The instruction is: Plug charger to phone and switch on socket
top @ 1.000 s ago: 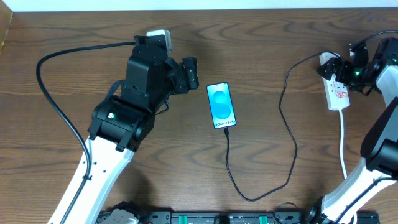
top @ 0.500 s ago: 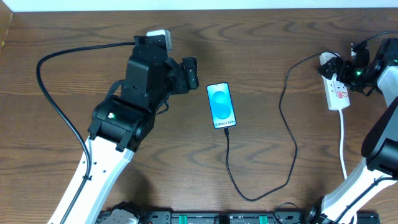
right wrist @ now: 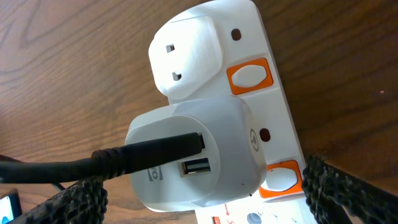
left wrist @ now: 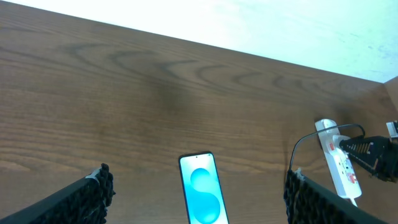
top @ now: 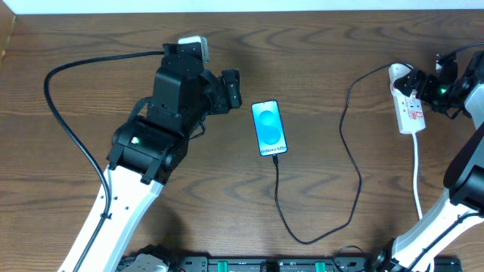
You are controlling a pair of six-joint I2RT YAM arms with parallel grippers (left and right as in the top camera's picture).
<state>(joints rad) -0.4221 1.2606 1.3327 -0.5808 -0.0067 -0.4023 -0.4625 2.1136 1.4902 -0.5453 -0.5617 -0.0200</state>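
**Both grippers being held wide, nothing being gripped**

The phone [top: 270, 127] is being shown screen-up near the middle of the table [top: 91, 45], with the charger [top: 355, 174] being met at its near end. The cable is being looped toward the near edge and led back to a white adapter [right wrist: 199, 155] seated in the socket [top: 409, 113] by the right edge. The left gripper [top: 231, 89] is being held wide just left of the phone. The right gripper [top: 417, 83] is being held wide over the socket's far end.

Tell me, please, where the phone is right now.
Overhead, the phone lies mid-table, just right of the left end effector, the charger meeting its near end.
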